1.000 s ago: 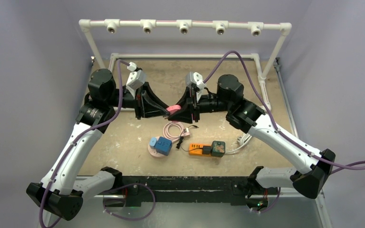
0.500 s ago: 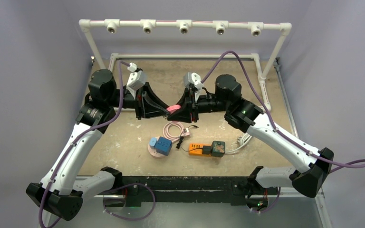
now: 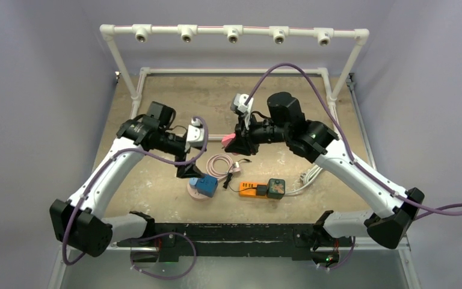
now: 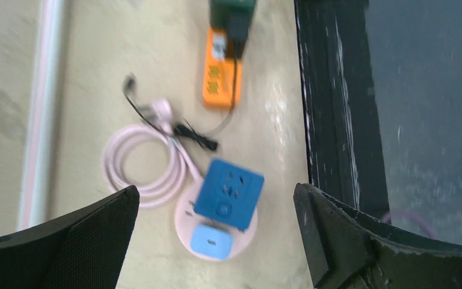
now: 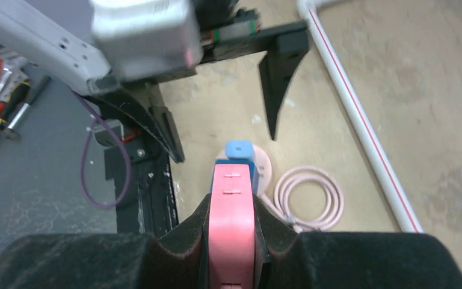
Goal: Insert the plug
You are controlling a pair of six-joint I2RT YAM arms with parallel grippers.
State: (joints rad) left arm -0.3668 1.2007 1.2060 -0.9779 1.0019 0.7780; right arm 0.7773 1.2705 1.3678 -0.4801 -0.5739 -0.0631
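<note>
Pink plug (image 5: 232, 186) looks rigid and light, best held by its flat sides; the right gripper (image 5: 231, 208) pinches it so. The left gripper (image 4: 216, 189) gapes, empty.

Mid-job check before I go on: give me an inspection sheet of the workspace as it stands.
Surface: tan scuffed board, worn patches.
Job's things: pink rectangular plug held off the table; blue square socket cube sits face up on a pink round base.
Clutter: orange power strip with a dark green adapter at one end.
Grippers: left gripper open, empty, above the socket cube; right gripper shut on the plug.
Cables: pink coiled cable beside the base; white cable right of the adapter; purple arm cables.
Surroundings: white pipe frame around the board.
</note>
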